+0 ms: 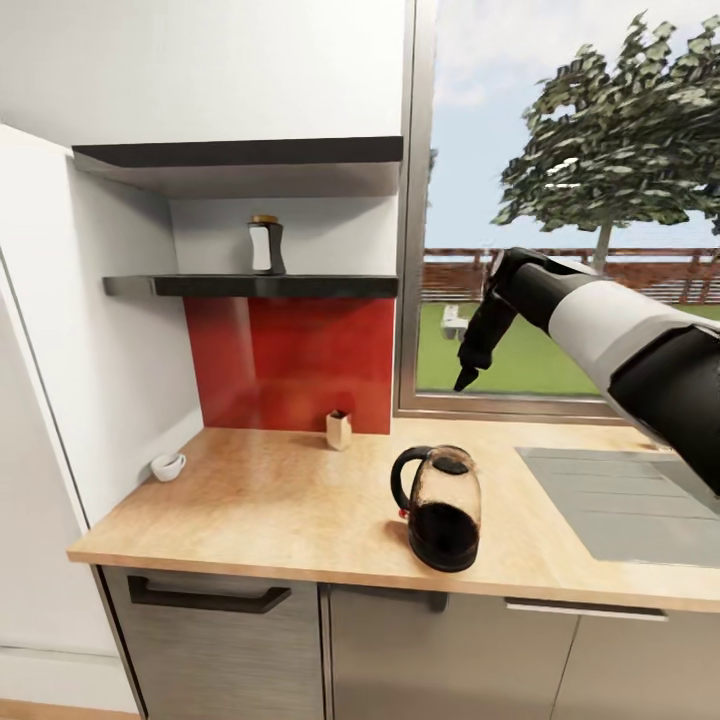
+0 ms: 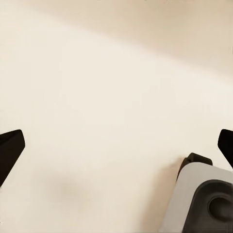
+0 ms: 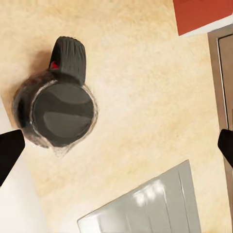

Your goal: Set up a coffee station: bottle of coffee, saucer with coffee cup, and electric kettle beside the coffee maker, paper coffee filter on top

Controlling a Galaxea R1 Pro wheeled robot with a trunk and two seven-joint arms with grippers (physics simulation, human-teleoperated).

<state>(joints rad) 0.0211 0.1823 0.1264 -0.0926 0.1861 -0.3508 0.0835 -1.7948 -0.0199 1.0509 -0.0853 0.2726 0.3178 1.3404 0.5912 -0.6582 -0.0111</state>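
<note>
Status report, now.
Right gripper open, raised above electric kettle on kitchen countertop. Left gripper open, empty. Bottle of coffee on shelf.

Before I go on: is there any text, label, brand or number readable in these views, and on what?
No readable text anywhere.
Bottle on the shelf: pale label, no legible print.
Kettle on the countertop: a small red mark by the handle, no lettering.
Small box at the red backsplash: too small to tell.
Cup: plain white.
</note>
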